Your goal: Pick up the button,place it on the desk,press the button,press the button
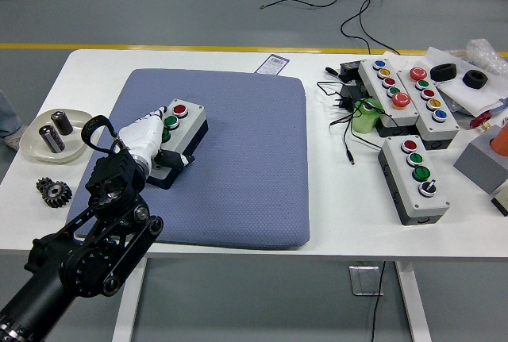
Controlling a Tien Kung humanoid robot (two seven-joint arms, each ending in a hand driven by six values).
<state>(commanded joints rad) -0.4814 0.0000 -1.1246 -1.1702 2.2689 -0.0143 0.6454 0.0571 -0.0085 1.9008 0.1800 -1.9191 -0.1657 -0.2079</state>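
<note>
- The left arm (79,255), black and jointed, rises from the lower left corner and reaches forward over the near left part of the blue-grey pad (238,167).
- Just left of the arm, on the bare white table (357,223), lies a small dark gear (53,191).
- The left hand (147,137), white with a dark thumb, lies over the near end of the button box (178,132); its fingers are curled down onto the box's top with the thumb at the box's right side, so it seems to grip the box, though how firmly cannot be told.
- The button box, grey-topped with a dark base, sits on the left part of the pad, turned at a slant; a red button (180,109) shows at its far end and a green button (170,121) just beside the fingertips.
- Left of the pad, a pale shallow dish (36,145) holds two dark cylinders.
- On the right, off the pad, a grey three-button box (417,179) lies nearest.
- Farther back are two longer button boxes (409,92) side by side, with a green object (367,116) and tangled black cables (341,100) beside them.
- A small printed label (274,63) lies at the pad's far edge.
</note>
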